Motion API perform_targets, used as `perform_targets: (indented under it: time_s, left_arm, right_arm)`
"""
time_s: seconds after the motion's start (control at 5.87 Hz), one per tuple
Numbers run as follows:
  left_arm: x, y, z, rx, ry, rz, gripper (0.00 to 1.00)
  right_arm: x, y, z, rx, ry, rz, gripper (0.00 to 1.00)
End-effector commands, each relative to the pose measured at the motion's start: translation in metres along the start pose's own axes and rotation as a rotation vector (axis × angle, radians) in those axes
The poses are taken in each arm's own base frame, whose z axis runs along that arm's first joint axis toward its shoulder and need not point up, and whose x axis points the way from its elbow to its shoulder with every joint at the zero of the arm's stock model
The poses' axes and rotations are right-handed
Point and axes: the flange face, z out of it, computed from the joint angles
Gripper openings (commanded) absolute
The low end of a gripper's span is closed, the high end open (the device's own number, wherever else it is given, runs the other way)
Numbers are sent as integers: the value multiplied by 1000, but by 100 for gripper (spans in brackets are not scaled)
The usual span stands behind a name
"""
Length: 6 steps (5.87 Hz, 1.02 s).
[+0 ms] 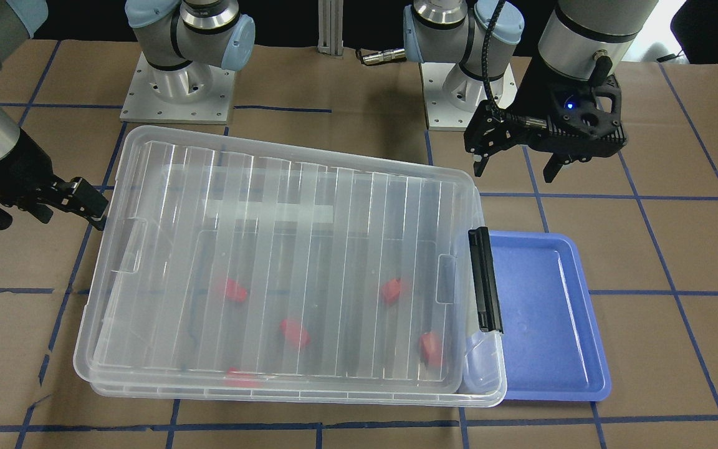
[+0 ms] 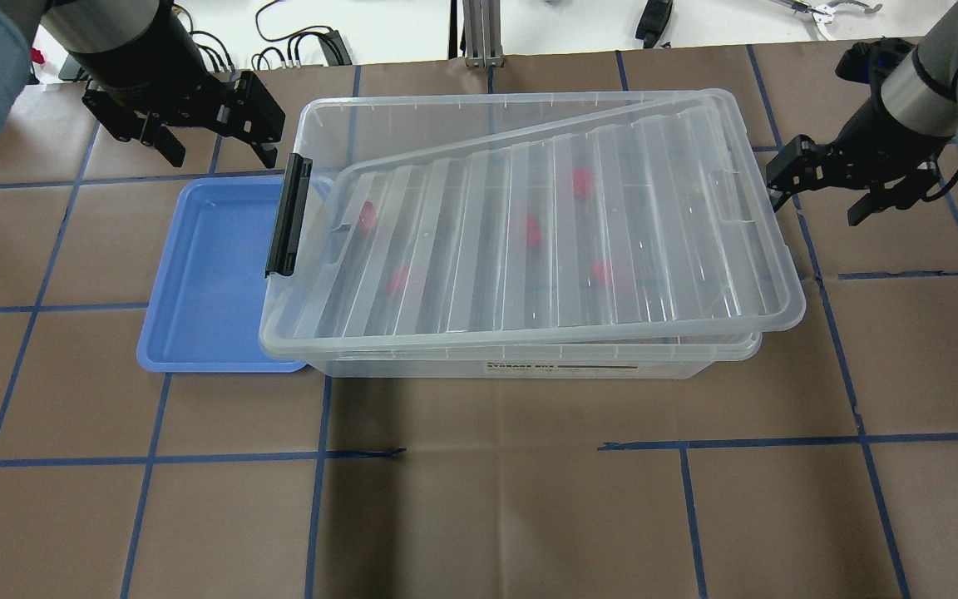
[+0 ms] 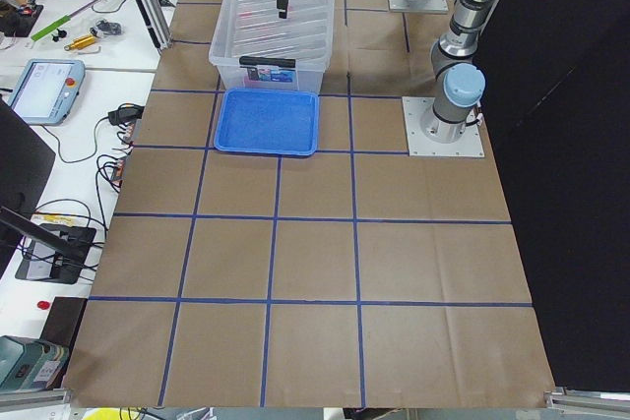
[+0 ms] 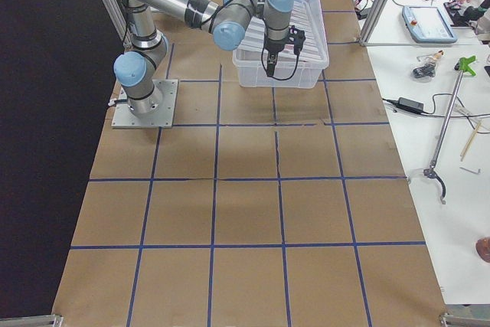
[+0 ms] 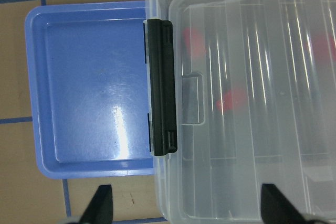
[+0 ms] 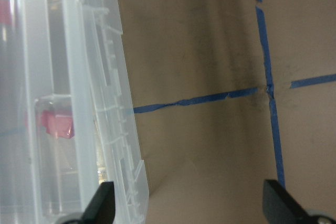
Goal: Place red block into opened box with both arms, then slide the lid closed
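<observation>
The clear box point(image 2: 529, 362) stands mid-table with the ribbed clear lid point(image 2: 612, 249) lying askew on top, leaving a wedge uncovered along the far side in the overhead view. Several red blocks, such as one point(image 2: 531, 230) and another point(image 1: 295, 333), lie inside under the lid. My left gripper point(image 2: 217, 150) hangs open and empty above the table, beyond the black latch point(image 2: 288, 215). My right gripper point(image 2: 816, 204) is open at the box's opposite short end. In the right wrist view the rim point(image 6: 118, 129) sits by one finger, and I cannot tell if they touch.
A blue tray point(image 2: 204, 274) lies empty against the latch end, partly under the box. Both arm bases point(image 1: 178, 93) stand behind the box in the front-facing view. Brown paper with blue tape lines covers the table. A bench with tools and cables runs along the table side opposite the arm bases.
</observation>
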Motion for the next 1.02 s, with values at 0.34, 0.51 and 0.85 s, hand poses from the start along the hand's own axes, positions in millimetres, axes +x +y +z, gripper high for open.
perform_targets:
  time_s: [0.34, 0.51, 0.85]
  left_arm:
    - [0, 0, 0, 0, 0, 0, 98]
    - [0, 0, 0, 0, 0, 0, 98]
    - [0, 1, -1, 2, 0, 0, 98]
  right_arm:
    - [-40, 9, -119, 42, 50, -67, 100]
    - [-83, 20, -125, 3, 43, 10, 100]
    - [-163, 43, -119, -21, 42, -9, 100]
